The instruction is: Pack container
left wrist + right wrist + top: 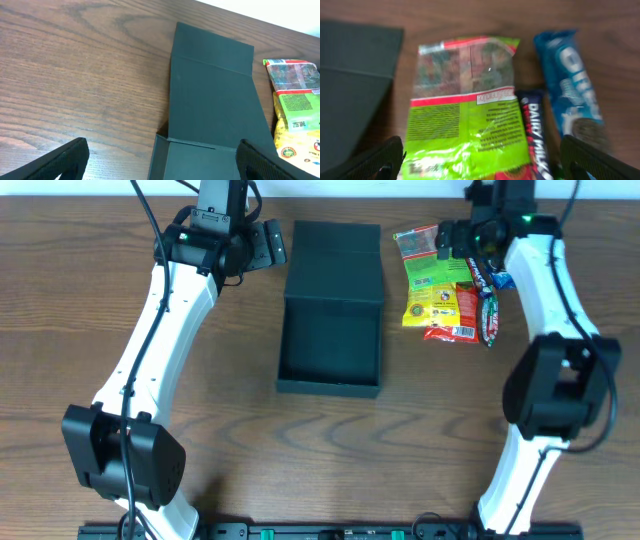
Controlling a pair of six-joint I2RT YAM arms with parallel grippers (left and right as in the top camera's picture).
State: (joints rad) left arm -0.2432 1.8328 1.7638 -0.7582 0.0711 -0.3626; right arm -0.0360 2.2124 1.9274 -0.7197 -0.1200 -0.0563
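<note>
Overhead view: one box (pixel 331 350) sits open at the surface's (pixel 90 300) centre, lid flat toward 12 o'clock. Left tool (pixel 160 162) gapes wide, empty, at the box's 10 o'clock. Right tool (pixel 480 160) gapes wide, empty, over the snacks: green packet (pixel 465 115), Dairy Milk bar (pixel 536 135), Oreo pack (pixel 572 85), red packet (pixel 452 332).

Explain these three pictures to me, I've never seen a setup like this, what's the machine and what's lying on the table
These are two white robot arms at a wooden table. The wide picture looks down from above; the other two come from cameras on each wrist. In the middle lies the container, a dark box with its lid flap folded back, nothing visible inside. To its right lie snack packets: a green packet, a Dairy Milk bar and a blue Oreo pack. The left hand hangs open near the flap; the right hand hangs open over the snacks. Neither holds anything.
</note>
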